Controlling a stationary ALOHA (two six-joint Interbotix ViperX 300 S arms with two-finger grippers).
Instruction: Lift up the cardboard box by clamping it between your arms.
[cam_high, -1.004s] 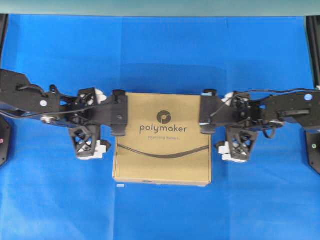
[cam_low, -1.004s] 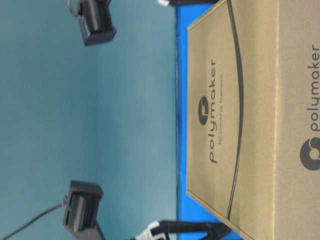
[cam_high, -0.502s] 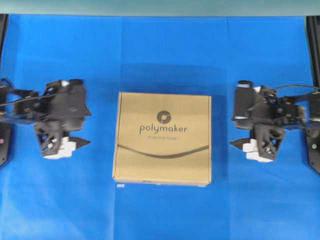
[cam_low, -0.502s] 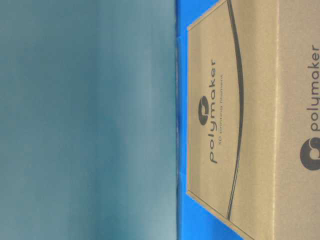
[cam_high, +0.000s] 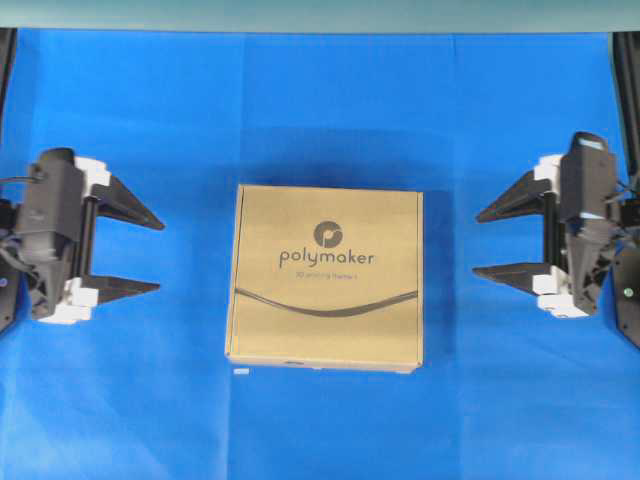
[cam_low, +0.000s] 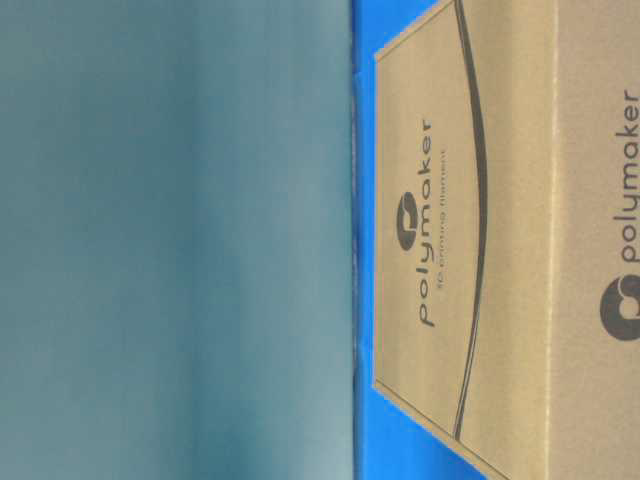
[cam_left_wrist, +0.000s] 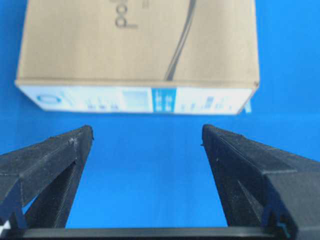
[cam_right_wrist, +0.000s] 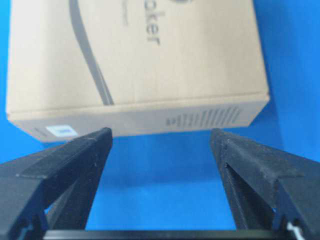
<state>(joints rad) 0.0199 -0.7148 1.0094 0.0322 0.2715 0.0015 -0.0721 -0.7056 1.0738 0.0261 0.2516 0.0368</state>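
Observation:
The tan cardboard box (cam_high: 326, 278) with the dark "polymaker" logo lies flat on the blue cloth in the middle of the overhead view. It fills the right of the table-level view (cam_low: 500, 240). My left gripper (cam_high: 160, 255) is open and empty, well to the left of the box, fingers pointing at it. My right gripper (cam_high: 476, 243) is open and empty, well to the right, fingers pointing at it. The left wrist view shows the box's labelled side (cam_left_wrist: 137, 55) beyond my left gripper (cam_left_wrist: 147, 132). The right wrist view shows the box (cam_right_wrist: 137, 65) beyond my right gripper (cam_right_wrist: 160, 134).
Blue cloth (cam_high: 320, 110) covers the table. Black arm bases stand at the left edge (cam_high: 8, 290) and right edge (cam_high: 628, 300). A teal wall (cam_low: 170, 240) lies behind the table. A tiny white scrap (cam_high: 240, 372) lies by the box's front left corner.
Both arms let go of the box sides and drew back outward to the table edges. The grippers turned to point at the box, open. The box has not moved.

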